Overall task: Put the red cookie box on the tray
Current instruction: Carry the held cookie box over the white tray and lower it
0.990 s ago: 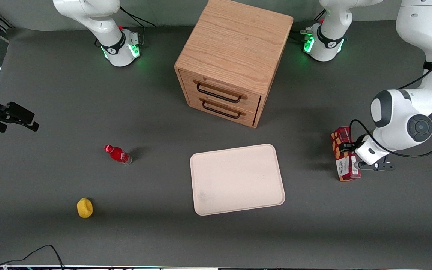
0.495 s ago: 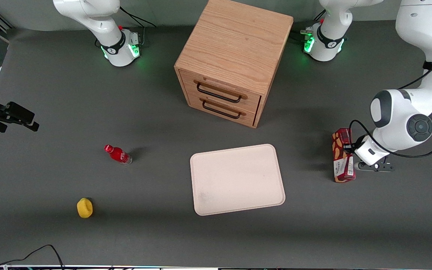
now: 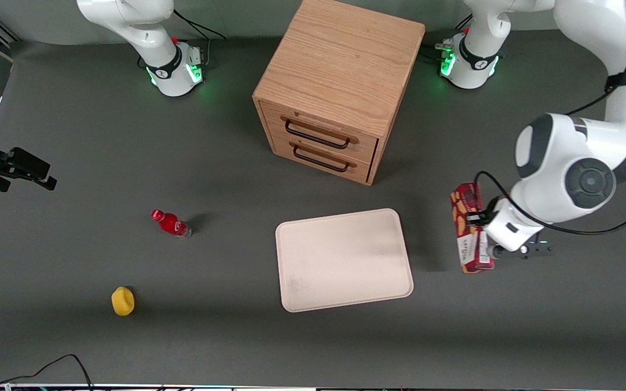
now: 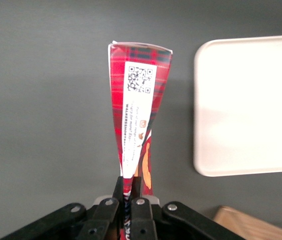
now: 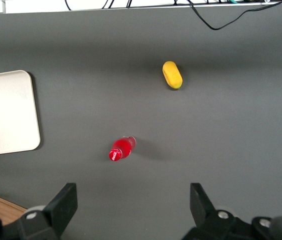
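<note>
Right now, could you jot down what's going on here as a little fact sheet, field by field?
Gripper: gripper shut on the red cookie box, held above the table
Red cookie box: red cookie box in the air beside the tray, not yet over it
Tray: tray flat on the table, nothing on it
Cabinet: wooden drawer cabinet, both drawers closed
Other items: small red bottle and yellow object toward the parked arm's end
Task status: box lifted, not yet placed

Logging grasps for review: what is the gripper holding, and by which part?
The gripper holds the cookie box, jaws shut across its middle, beside the tray.
</note>
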You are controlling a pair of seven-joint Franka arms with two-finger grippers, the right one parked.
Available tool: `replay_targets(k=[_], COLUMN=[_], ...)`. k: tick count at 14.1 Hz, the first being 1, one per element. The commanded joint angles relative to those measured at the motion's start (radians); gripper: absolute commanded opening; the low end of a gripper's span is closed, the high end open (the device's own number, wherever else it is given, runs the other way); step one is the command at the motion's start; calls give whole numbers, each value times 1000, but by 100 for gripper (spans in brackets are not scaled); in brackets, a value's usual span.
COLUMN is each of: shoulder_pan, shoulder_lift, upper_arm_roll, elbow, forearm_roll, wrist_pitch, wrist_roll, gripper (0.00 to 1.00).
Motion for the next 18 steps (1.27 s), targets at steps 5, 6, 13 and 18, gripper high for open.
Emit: replay_targets(k=[5, 6, 13, 18], shoulder_pan=[-171, -189, -229, -229], shoulder_lift=[256, 286, 349, 327], upper_arm_roll=[17, 17, 17, 19], elbow=[172, 172, 172, 191], forearm_roll=[-7, -4, 64, 78], wrist_pitch=[113, 174, 212, 194], wrist_roll=[-298, -332, -325, -329], gripper=[0, 0, 40, 100])
